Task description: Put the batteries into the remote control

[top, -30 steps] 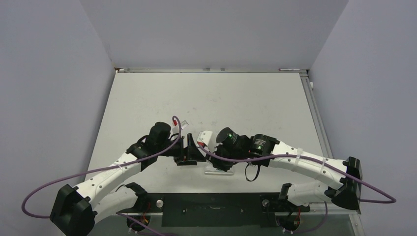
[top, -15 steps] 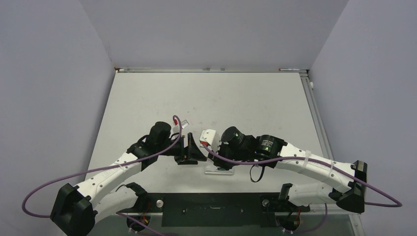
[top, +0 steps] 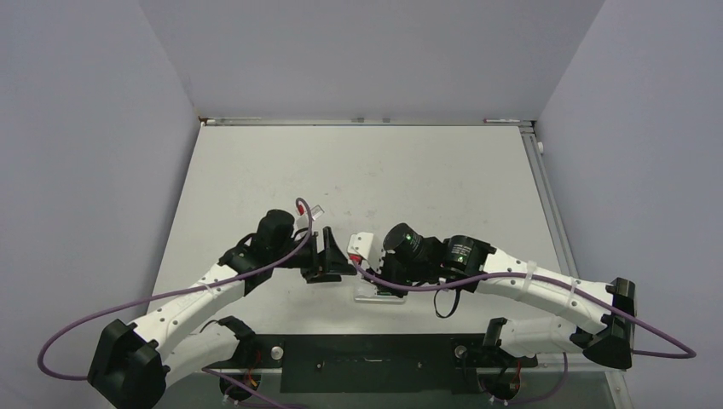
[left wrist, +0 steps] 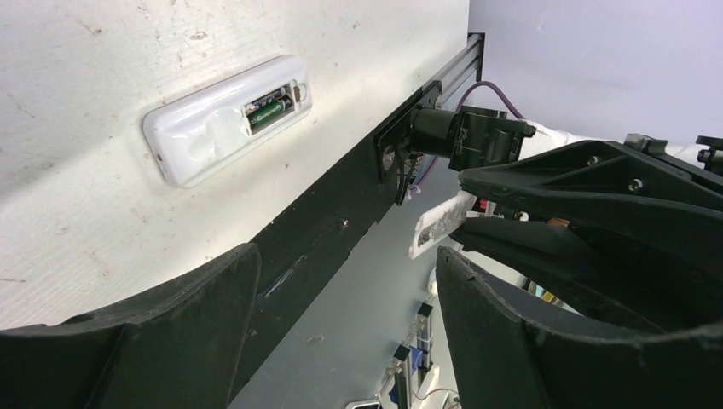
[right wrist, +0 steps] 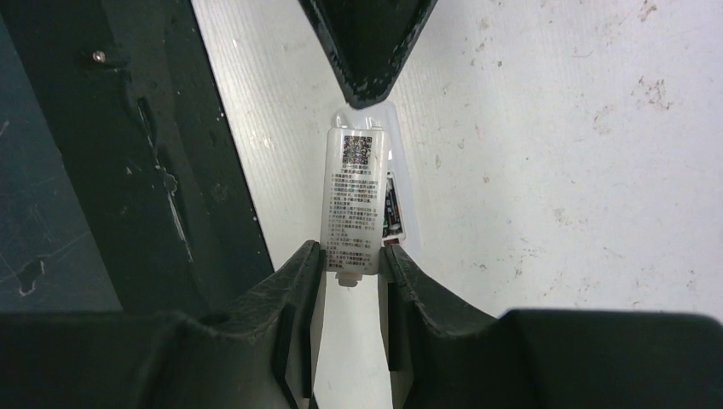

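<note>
The remote control [left wrist: 205,128] lies face down on the table, its back recess open. Two batteries [left wrist: 271,106] sit side by side in that recess. In the top view the remote [top: 368,296] shows as a white strip under my right gripper [top: 381,277]. My right gripper [right wrist: 351,256] is shut on a thin white cover plate [right wrist: 351,200] printed with a code and small text, held just over the remote's recess, where a battery edge [right wrist: 392,204] peeks out beside it. My left gripper [left wrist: 345,264] hangs open and empty just left of the remote [top: 334,260].
The black base rail [top: 375,351] runs along the near table edge, close in front of the remote. One left fingertip [right wrist: 367,51] juts into the right wrist view above the cover plate. Grey walls enclose the table on three sides.
My right wrist has shifted slightly right and toward the near edge, still holding the cover plate over the remote. The left arm has barely moved.
</note>
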You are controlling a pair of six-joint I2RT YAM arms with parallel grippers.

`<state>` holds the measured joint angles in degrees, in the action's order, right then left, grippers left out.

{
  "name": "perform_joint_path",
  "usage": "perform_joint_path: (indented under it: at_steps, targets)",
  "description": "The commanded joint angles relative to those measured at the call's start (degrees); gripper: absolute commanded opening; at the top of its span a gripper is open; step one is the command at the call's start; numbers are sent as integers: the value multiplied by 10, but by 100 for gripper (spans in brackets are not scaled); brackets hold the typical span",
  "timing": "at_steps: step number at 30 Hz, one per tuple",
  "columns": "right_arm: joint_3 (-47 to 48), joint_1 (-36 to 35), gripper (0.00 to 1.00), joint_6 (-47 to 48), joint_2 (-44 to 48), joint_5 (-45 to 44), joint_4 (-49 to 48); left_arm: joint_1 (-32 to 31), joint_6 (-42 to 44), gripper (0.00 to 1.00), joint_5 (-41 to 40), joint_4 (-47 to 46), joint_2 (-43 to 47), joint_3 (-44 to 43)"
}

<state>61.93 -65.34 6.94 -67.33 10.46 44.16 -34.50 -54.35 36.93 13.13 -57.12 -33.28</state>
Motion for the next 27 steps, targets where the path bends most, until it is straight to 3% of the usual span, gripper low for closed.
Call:
perform_joint_path:
  at_steps: [1,14,27]
  targets:
    - [-12,5,8,42,-4,-17,16,7,17,72,-17,1,15,-26]
    - [-17,21,8,150,-64,-30,98,8,49,72,-59,33,7,11]
    - [-31,54,8,220,-104,-10,85,6,57,72,-67,-8,-58,41]
